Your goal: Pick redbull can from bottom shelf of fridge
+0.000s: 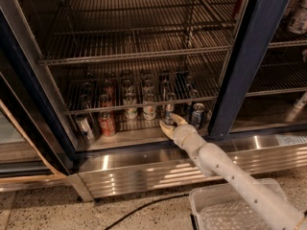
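My gripper (171, 123) is right at the front lip of the bottom shelf (129, 136), low in the fridge (244, 71), with the arm reaching in from the lower right. My jaws are apart, a clear gap between the two pale fingers, and there is a can in them.

Here's the redbull can (198, 115): upright on that pale floor panel, shiny lid up, close to the navy frame post. It sits to the right of my jaws and a touch deeper in, near but not touching. My opening points more toward the row of cans straight ahead than at the target.

So, as I judge it, the move turns on one thing: once the jaws are free, shift right and square the gap around that standing body, one finger each side. The long axis is vertical, so a level side grasp suits. A darker can stands just left of it, a tight neighbour to avoid. The red can (106, 123) is well off to the left.
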Robot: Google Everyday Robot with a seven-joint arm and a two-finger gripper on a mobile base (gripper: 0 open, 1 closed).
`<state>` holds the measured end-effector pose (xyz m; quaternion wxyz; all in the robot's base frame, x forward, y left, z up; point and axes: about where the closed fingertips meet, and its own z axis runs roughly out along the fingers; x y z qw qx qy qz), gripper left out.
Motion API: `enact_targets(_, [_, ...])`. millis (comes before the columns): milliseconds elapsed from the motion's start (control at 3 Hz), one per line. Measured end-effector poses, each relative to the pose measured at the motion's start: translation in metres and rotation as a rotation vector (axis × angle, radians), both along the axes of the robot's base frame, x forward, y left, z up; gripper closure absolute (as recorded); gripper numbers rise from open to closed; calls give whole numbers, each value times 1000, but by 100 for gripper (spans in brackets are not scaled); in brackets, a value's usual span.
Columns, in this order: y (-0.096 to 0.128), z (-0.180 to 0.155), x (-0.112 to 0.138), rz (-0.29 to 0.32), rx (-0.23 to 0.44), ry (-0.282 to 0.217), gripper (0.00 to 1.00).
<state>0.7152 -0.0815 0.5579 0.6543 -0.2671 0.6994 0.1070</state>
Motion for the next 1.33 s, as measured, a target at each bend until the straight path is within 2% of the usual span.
enact_targets(333, [5, 11, 8, -17, 4, -37, 51])
enact_targets(1000, [5, 12, 8, -16, 5, -37, 40])
enact_targets(1333, [5, 12, 8, -17, 5, -37, 42])
